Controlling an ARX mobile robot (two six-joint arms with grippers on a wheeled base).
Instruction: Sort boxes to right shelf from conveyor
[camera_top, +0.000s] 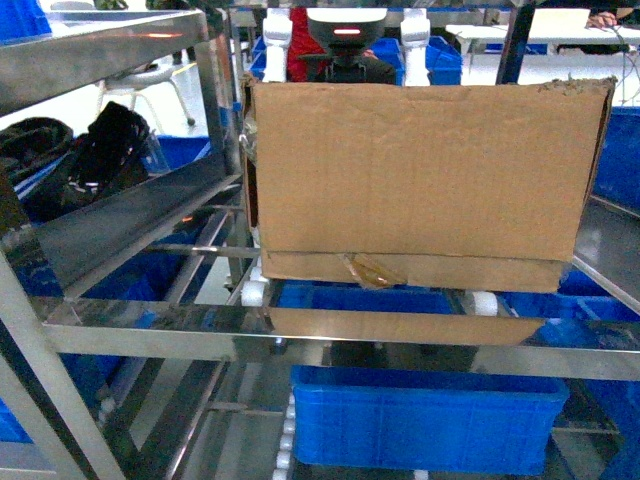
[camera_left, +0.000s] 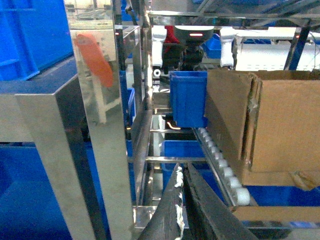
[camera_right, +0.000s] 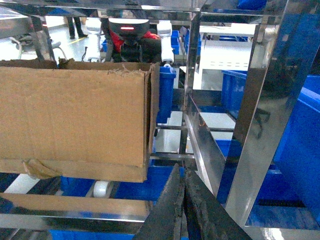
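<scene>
A large brown cardboard box (camera_top: 420, 170) with ragged top edges and peeling tape rests on the white rollers (camera_left: 220, 160) of the steel shelf (camera_top: 300, 335). The box's left end (camera_left: 280, 125) shows in the left wrist view, its right end (camera_right: 75, 120) in the right wrist view. My left gripper (camera_left: 181, 168) is shut on nothing, below and left of the box, apart from it. Also shut and empty, my right gripper (camera_right: 183, 171) hangs below and right of the box's corner, not touching it. Neither gripper shows in the head view. The conveyor is out of view.
Blue crates sit on the lower tier (camera_top: 420, 415), behind the box (camera_left: 187, 97) and at the right (camera_right: 235, 90). Steel uprights (camera_left: 95, 150) (camera_right: 260, 125) flank both grippers. Another robot with white arms stands behind the shelf.
</scene>
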